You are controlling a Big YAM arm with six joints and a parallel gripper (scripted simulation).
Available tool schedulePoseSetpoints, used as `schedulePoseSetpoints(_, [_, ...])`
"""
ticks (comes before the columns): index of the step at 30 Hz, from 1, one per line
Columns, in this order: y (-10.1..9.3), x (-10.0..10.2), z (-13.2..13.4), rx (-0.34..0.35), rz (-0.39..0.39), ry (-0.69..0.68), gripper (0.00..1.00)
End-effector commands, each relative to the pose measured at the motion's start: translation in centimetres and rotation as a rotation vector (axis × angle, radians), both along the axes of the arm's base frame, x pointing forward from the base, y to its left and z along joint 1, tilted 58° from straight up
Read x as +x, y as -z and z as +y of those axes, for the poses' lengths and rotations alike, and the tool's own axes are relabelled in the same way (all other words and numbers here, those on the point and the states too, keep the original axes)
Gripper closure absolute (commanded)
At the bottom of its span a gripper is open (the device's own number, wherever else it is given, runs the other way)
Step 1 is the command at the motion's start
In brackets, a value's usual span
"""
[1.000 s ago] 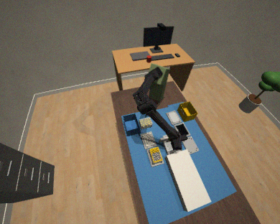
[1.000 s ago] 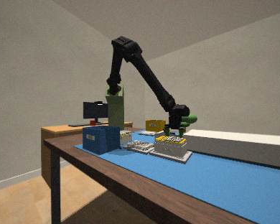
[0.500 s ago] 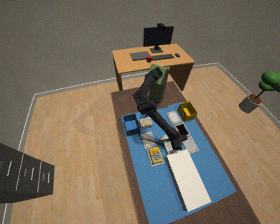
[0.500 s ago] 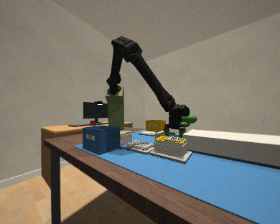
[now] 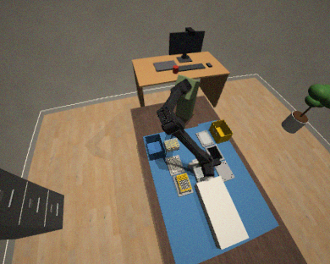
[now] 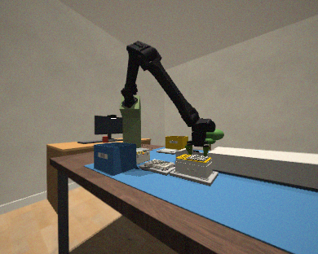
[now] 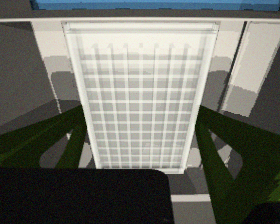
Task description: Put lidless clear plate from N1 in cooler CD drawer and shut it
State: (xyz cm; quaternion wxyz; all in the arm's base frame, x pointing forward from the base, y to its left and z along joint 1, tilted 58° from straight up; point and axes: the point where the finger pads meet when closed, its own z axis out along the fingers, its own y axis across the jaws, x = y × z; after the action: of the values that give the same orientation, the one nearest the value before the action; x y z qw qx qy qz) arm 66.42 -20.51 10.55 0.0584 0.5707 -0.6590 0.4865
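The clear plate (image 7: 140,97), a see-through grid of wells, fills the middle of the wrist view. My gripper (image 7: 140,111) is shut on its two long sides with the green fingers. Under the plate lies a grey floor with white ribs and a white rim, with blue mat beyond; it looks like the open drawer of the cooler CD (image 5: 222,211). In the overhead view my gripper (image 5: 206,169) is low, right at the cooler's near end. From the side it (image 6: 197,151) hangs just behind the tip box, next to the cooler (image 6: 271,164). The lamp is not visible.
The yellow-topped tip box (image 5: 184,184) stands right of the gripper, with another rack (image 5: 173,162) behind it. A blue bin (image 5: 154,145) and a yellow bin (image 5: 221,131) stand further back. Flat nests (image 5: 224,171) lie to the right of the gripper.
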Motion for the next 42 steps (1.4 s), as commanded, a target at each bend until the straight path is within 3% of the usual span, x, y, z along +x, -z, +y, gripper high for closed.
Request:
schedulePoseSetpoints(1, [1.04, -0.64, -1.44, 0.001, 0.022, 0.01, 1.0])
schedulePoseSetpoints(30, [0.24, -0.69, -1.52, -0.001, 0.012, 0.01, 1.0])
schedulePoseSetpoints(31, [0.24, -0.69, -1.52, -0.001, 0.012, 0.01, 0.0])
schedulePoseSetpoints(42, [0.06, -0.7, -1.58, -0.002, 0.007, 0.014, 0.0])
